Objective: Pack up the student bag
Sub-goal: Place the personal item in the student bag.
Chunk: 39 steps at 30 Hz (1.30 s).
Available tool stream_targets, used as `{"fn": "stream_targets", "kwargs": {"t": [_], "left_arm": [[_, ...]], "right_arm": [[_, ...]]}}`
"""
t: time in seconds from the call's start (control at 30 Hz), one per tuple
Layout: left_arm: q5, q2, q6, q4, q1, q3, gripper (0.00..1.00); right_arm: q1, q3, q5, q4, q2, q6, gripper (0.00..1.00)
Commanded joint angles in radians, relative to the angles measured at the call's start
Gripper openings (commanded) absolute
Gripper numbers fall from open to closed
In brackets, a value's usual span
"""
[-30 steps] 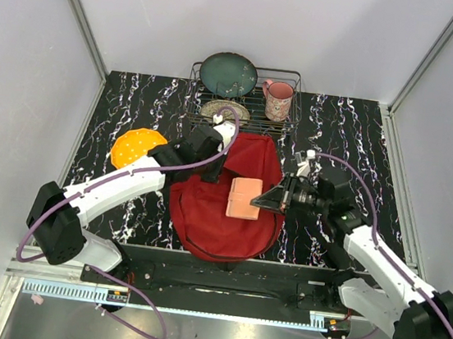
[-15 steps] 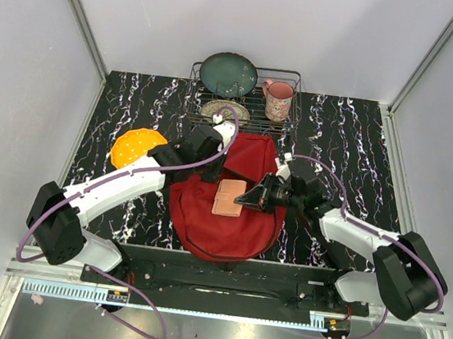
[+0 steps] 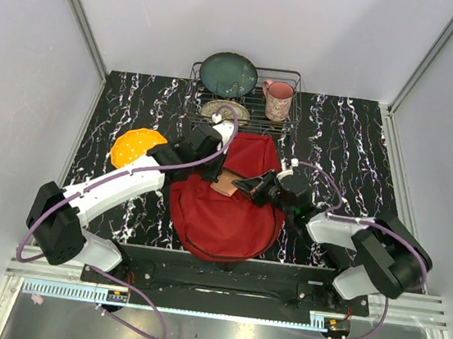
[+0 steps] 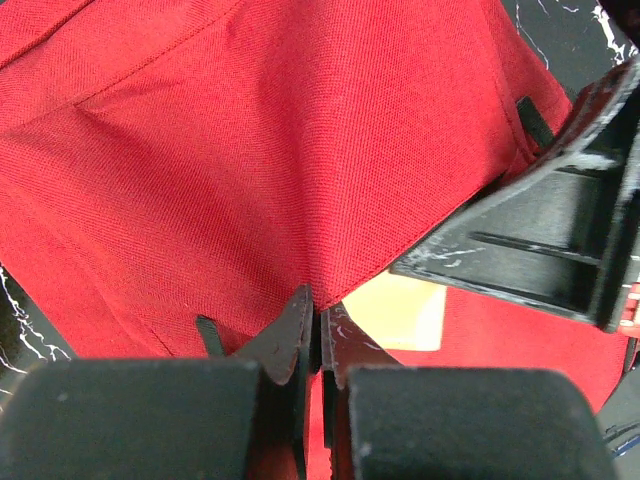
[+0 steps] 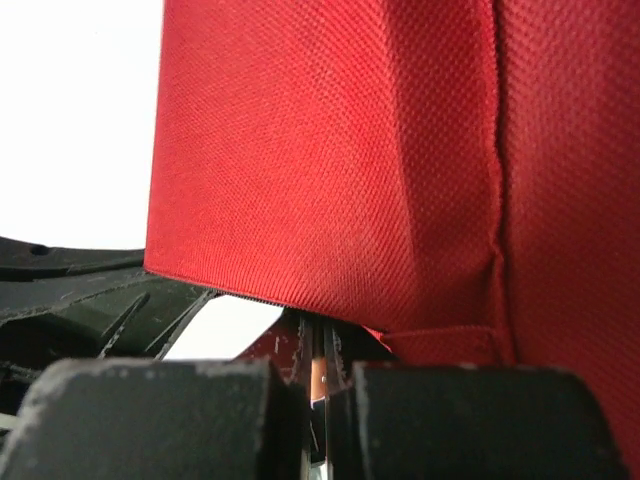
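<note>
While pinching only the thin hem of the student bag (image 3: 224,219) with the left end effector (image 4: 315,318), risks losing the cloth. Grips very little fabric between the clenched tips, so could shed it on an upward tug or on a shove from the other side, dropping the flap across the opening. Could also jam the flat pink pad (image 3: 225,184), held edge-on in the clamped right end effector (image 3: 247,186), against that hem or against the left fingers just ahead of it. Would then bend the pad or knock it askew instead of sliding it inside. Might bump the two end effectors together, working barely apart at the bag's mouth. Cannot tell how deep the pad sits, with only red cloth showing above the tips in the right wrist view.

Reaches the left arm diagonally across the desk (image 3: 337,142), wrist turned down over the raised cloth. Stretches the right arm low and nearly level, forearm pointing toward the left end effector, tips aimed into the gap under the lifted flap. Bag position: flat on the desk, directly beneath and between both end effectors.
</note>
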Motion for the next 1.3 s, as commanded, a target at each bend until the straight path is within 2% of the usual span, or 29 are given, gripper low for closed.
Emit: {"fn": "stream_targets", "kwargs": {"t": [0.0,0.13,0.3,0.47,0.6,0.7,0.73,0.87,1.1,1.2,1.27], "left_arm": [[0.068,-0.032,-0.029,0.015,-0.004,0.072,0.0],[0.068,-0.045,-0.029,0.011,-0.004,0.065,0.0],[0.085,-0.056,-0.018,-0.009,-0.004,0.061,0.0],[0.074,-0.064,-0.011,-0.025,-0.002,0.043,0.0],[0.068,-0.065,-0.014,-0.023,-0.004,0.04,0.0],[0.164,-0.058,-0.024,-0.017,-0.013,0.06,0.0],[0.176,-0.058,-0.028,-0.017,-0.022,0.069,0.0],[0.224,-0.058,-0.041,0.0,-0.067,0.115,0.0],[0.174,-0.051,-0.072,0.021,-0.076,0.112,0.0],[0.115,-0.062,-0.068,0.001,-0.076,0.101,0.0],[0.076,-0.068,-0.068,-0.005,-0.074,0.091,0.0]], "right_arm": [[0.036,0.027,0.195,0.311,0.115,0.127,0.0],[0.079,0.067,0.349,0.385,0.213,0.129,0.0],[0.088,0.133,0.426,0.432,0.243,0.082,0.0],[0.088,0.095,0.442,0.382,0.158,0.056,0.0],[0.087,0.037,0.518,0.316,0.071,0.05,0.0],[0.087,0.038,0.569,0.259,0.014,0.007,0.0],[0.085,0.049,0.584,0.189,-0.015,-0.006,0.0],[0.085,0.16,0.583,-0.017,-0.044,-0.08,0.0],[0.085,0.188,0.523,0.09,0.075,-0.065,0.0],[0.09,0.236,0.477,0.052,0.127,-0.059,0.05],[0.094,0.26,0.46,-0.009,0.14,-0.075,0.12]]}}
